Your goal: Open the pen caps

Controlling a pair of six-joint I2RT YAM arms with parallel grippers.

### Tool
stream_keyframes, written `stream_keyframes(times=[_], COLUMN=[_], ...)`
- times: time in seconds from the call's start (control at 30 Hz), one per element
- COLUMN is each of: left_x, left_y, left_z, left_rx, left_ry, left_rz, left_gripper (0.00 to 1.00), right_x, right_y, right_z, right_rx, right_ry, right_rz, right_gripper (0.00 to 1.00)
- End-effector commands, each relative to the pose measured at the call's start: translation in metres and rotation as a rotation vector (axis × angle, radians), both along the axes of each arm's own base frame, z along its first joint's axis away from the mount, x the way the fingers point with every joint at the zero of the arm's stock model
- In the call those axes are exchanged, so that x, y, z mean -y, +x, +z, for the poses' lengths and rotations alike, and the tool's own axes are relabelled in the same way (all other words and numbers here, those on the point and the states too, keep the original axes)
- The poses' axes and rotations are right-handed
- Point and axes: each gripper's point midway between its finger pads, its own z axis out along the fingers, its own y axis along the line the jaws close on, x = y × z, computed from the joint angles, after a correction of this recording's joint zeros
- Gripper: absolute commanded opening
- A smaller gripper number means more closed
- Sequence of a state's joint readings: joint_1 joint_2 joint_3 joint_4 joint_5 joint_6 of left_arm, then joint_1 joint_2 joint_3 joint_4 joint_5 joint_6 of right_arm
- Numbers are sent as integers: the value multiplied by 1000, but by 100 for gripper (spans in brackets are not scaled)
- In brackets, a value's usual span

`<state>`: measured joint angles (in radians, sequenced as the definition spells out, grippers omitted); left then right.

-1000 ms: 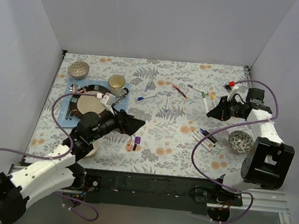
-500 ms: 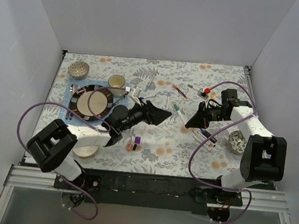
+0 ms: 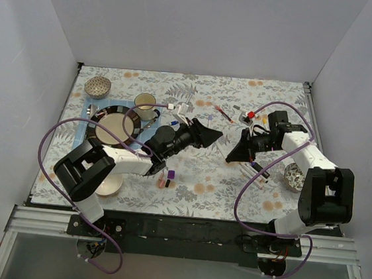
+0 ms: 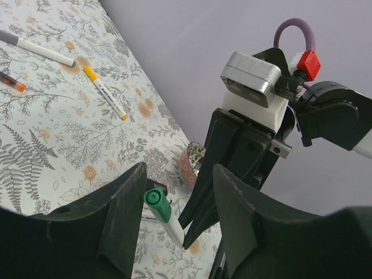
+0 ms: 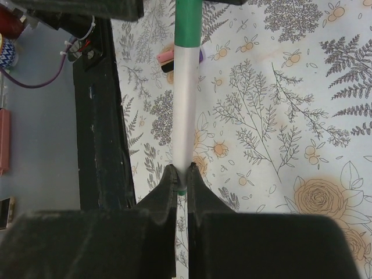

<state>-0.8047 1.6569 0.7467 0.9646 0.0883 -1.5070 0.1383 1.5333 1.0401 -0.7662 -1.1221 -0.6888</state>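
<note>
My right gripper (image 5: 182,171) is shut on the tail end of a white pen (image 5: 185,104) and holds it out above the floral cloth. The pen's green cap (image 4: 157,203) points into my left gripper (image 4: 179,168). Its jaws stand apart around the cap, which sits close to the left finger (image 4: 125,215), with a gap on the other side. In the top view the two grippers meet tip to tip mid-table, left gripper (image 3: 218,137) and right gripper (image 3: 231,156). Loose pink and purple caps (image 3: 166,179) lie near the front. More pens (image 3: 256,170) lie on the right.
A dark-rimmed plate (image 3: 99,118) and a cup stand at the left on a blue mat, with a metal bowl just behind it. Another patterned bowl (image 3: 296,176) is at the right. A yellow pen (image 4: 104,92) and a grey pen (image 4: 35,47) lie on the cloth.
Both arms have swung in to the middle of the table. The right gripper brought the green-capped pen leftward, and the left gripper's jaws narrowed around its cap.
</note>
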Motion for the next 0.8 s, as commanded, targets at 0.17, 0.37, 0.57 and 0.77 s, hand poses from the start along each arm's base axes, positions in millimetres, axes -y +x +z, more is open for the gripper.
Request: stream_keyframes(times=[0.17,0.37,0.57,0.77], left_x=[10,12,16,21], left_y=[2,1,1,0], left_z=[4,2,1,5], left_rx=[-10,-10,-19,-29], left_ry=[24,45,56,46], left_rz=[-30,-42,-59,-80], left_gripper=[40,37,6,0], right_x=[-4,-4,-3,-6], right_y=[4,5,6,1], right_z=[12,11,9,12], right_rx=[35,32,30,15], right_ry=[26,24,21,54], right_rz=[20,18,16,29], right_gripper=[1,1,1,44])
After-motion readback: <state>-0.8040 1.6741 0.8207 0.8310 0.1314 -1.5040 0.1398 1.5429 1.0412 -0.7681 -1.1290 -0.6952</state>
